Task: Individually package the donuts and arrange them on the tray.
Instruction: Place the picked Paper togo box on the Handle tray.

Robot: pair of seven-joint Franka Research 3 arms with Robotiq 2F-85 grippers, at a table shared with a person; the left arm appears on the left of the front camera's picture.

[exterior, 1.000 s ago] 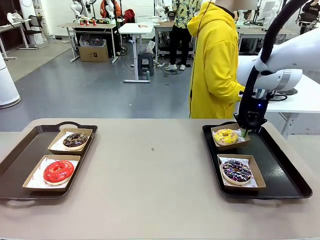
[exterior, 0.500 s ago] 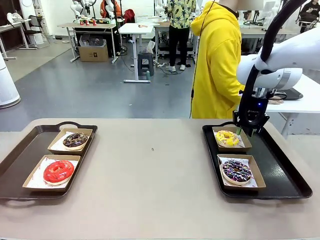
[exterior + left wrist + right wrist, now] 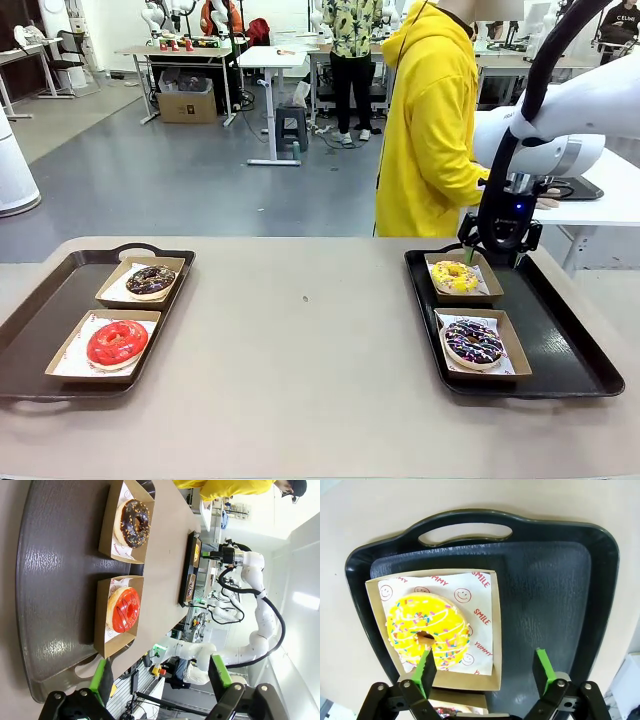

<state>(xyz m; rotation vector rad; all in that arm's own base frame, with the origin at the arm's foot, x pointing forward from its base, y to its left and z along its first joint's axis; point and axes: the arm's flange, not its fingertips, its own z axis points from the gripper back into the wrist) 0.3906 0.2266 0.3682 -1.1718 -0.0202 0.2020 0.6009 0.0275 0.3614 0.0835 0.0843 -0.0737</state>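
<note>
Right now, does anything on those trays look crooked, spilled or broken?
Nothing stands out. Each donut sits in its own box: the chocolate one and red one on the left tray, the yellow one and sprinkled one on the right tray. No crumbs or spills show.

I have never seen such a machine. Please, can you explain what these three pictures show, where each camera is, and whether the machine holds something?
The machine is a robot with two white arms; each ends in a two-finger gripper with green pads. The front view looks across the table toward a person in a yellow hoodie. Two dark trays lie there, each with two boxed donuts: the red donut and chocolate donut on the left tray, the yellow donut and sprinkled donut on the right tray. The other two cameras sit on the wrists. The right gripper is open above the yellow donut; the left gripper is open near the red one. Neither holds anything.
</note>
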